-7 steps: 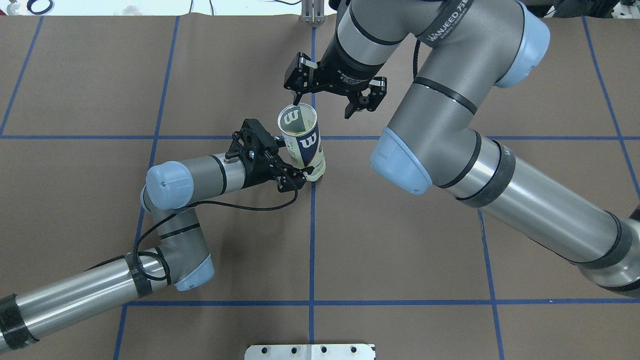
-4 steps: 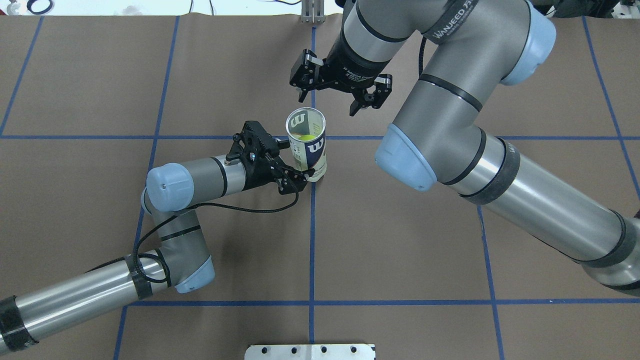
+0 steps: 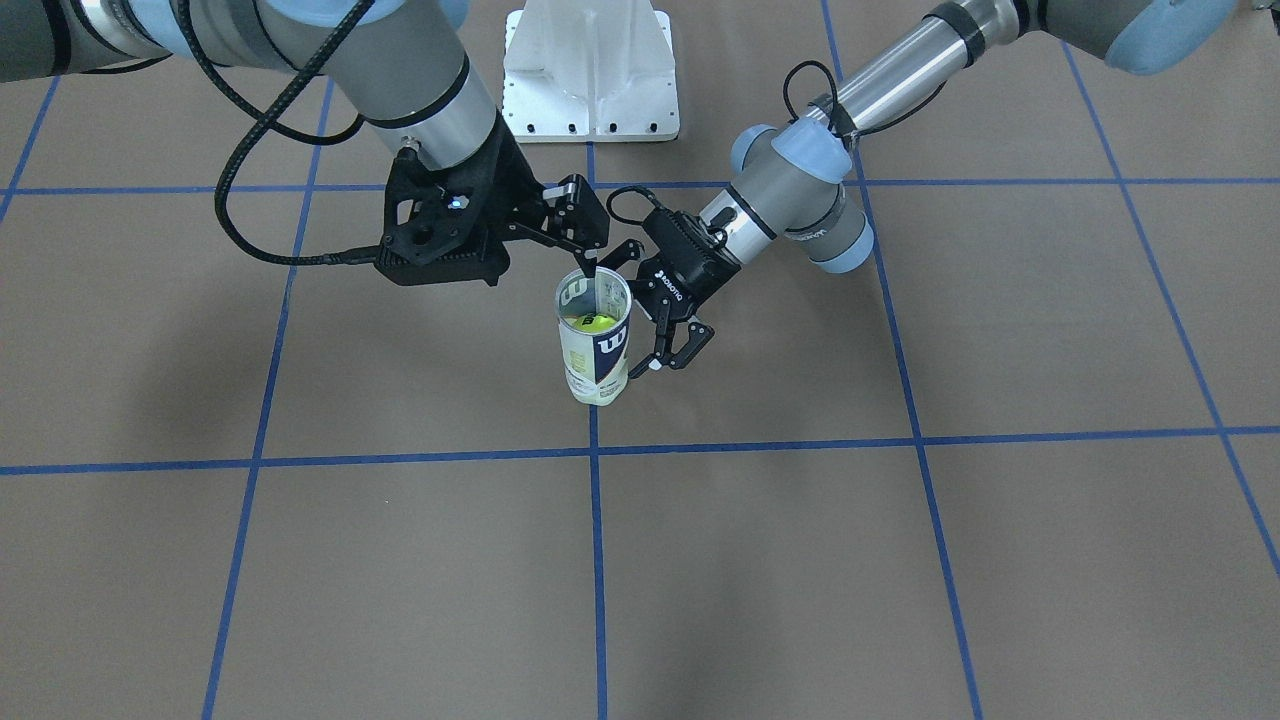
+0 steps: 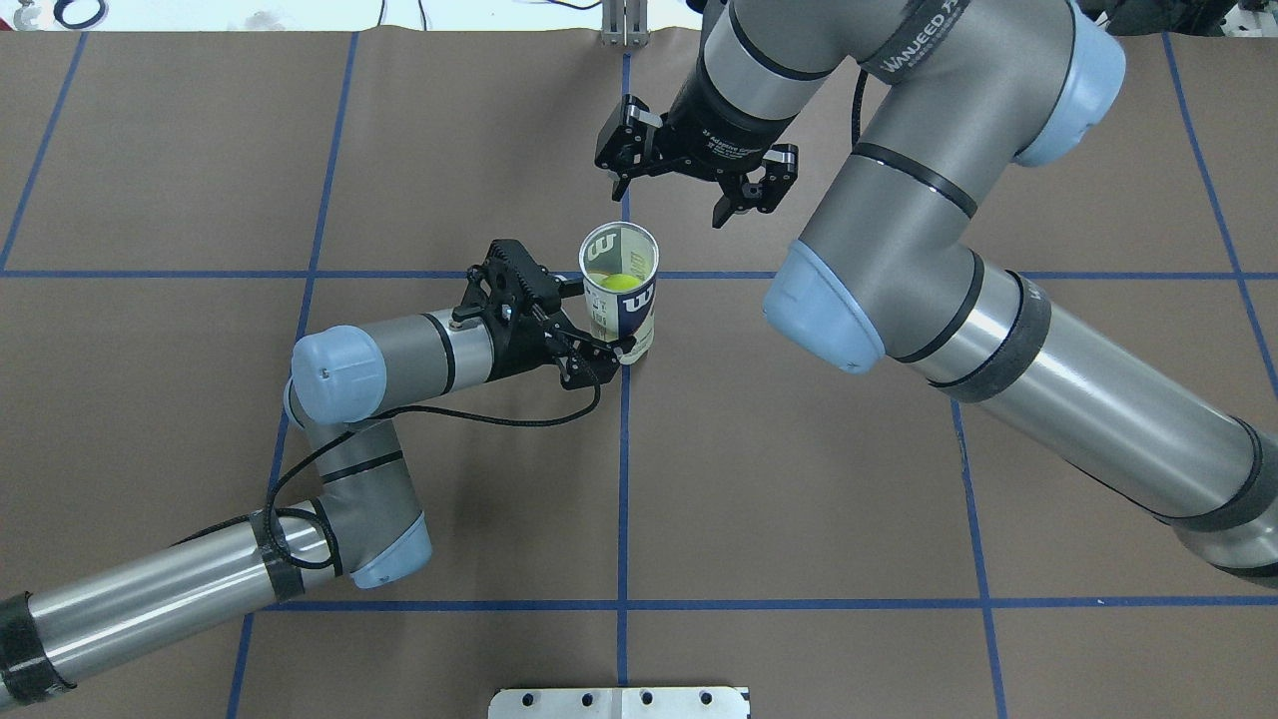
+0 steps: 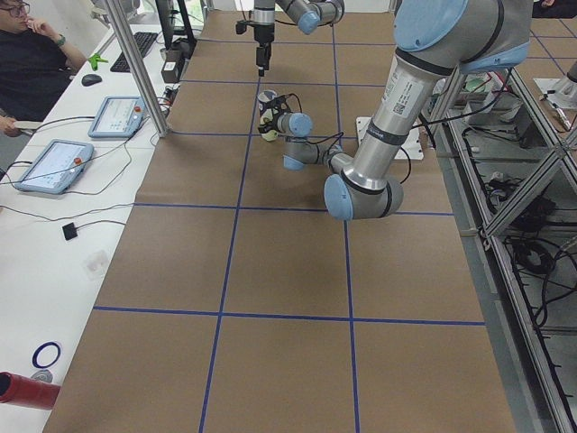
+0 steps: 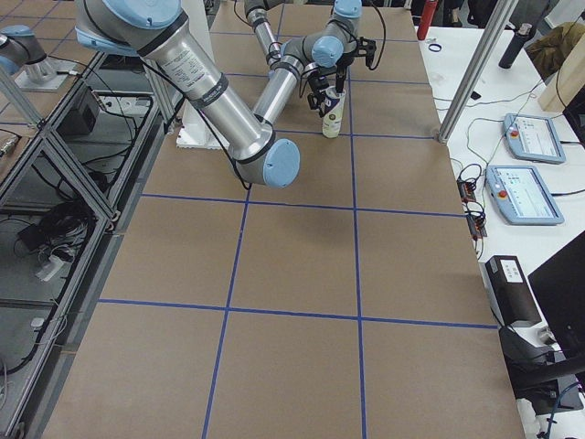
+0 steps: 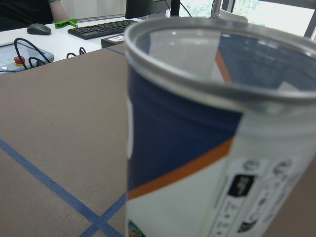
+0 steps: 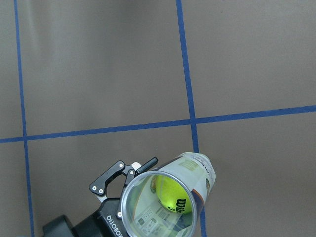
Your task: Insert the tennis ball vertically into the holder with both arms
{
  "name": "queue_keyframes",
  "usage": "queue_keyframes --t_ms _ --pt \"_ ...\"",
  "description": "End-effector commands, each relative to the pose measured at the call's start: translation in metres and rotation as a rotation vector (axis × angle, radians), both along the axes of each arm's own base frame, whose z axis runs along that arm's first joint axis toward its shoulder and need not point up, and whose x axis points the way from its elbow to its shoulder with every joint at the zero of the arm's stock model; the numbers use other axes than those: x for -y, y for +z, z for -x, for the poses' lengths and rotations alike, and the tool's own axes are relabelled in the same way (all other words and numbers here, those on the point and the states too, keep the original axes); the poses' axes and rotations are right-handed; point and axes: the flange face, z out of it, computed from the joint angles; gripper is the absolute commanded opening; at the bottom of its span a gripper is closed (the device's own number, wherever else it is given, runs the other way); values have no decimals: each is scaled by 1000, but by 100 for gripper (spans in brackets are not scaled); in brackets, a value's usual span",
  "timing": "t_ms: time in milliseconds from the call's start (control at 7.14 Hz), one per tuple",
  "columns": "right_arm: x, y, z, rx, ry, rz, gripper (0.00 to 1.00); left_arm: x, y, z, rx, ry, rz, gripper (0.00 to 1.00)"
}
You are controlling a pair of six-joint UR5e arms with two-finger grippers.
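Holder [image 4: 629,300] stands upright at centre frame on the table [image 4: 799,479]. Left gripper [image 4: 602,322] is open round its lower body, probably to steady it with the mouth facing up. Ball [image 8: 172,194] sits inside, low down. Right gripper [image 4: 669,200] hangs upper centre beyond the rim, fingers spread and empty. Insertion looks done.

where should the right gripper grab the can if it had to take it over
Probably the upper wall of the holder, coming in level from the side opposite the left gripper. It stands upright with round, even sides, and that gripper brackets its lower half.
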Motion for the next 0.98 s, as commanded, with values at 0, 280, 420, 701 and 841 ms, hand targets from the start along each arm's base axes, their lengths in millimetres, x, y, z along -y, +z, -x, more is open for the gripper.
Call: queue_keyframes --t_ms 0,280,420,701,841 --pt "1 1 -1 0 1 -1 99 -2 9 3 9 1 5 99" --pt "4 1 -7 1 8 1 99 -20 29 34 6 15 1 99" --pt "8 8 -14 -4 20 6 99 -36 40 48 14 97 -8 99" --pt "15 50 -45 -34 43 16 99 -46 44 79 84 132 29 99" --pt "32 82 -73 -72 50 -16 99 -35 18 99 183 152 94 99"
